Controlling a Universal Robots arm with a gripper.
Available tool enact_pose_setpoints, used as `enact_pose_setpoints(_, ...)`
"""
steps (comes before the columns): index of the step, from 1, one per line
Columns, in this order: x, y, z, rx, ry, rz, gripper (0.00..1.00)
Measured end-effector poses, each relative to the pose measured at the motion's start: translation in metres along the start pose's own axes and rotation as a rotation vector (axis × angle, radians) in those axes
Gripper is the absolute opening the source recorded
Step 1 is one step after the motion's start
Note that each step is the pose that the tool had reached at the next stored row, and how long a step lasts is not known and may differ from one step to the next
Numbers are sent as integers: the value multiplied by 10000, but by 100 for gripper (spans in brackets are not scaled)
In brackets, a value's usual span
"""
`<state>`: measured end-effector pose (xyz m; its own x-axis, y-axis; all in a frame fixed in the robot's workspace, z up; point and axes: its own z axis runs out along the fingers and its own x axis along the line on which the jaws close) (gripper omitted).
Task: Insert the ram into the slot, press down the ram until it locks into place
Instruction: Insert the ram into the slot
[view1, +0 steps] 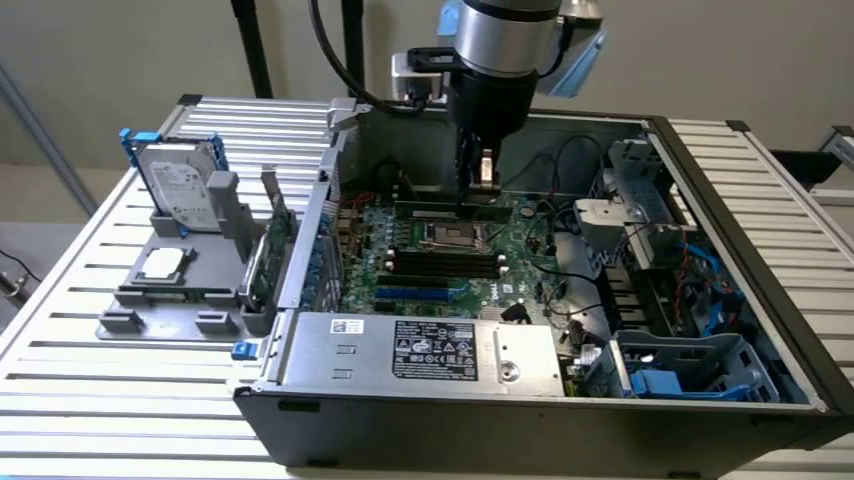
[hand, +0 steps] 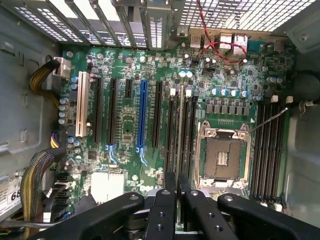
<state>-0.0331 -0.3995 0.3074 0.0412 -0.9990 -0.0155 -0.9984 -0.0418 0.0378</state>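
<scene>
Fingers of the gripper (hand: 177, 181) sat nearly together, pinching the ram (hand: 181, 130) by its upper edge. Below them the ram hung upright, seen edge-on, above the slot (hand: 178, 150), one of several parallel black sockets just beside the silver processor socket (hand: 223, 157). Farther off lay the blue slot (hand: 141, 117).

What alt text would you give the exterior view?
A robot arm's black gripper holds a long, thin green ram stick inside an open grey computer case, over the green motherboard with its parallel black memory slots. A hard drive in a blue frame rests in a grey fixture at the exterior view's left.
</scene>
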Motion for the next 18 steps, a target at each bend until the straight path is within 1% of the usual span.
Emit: enact_pose_setpoints(18, 2, -12, 327, -1, 2, 5, 13)
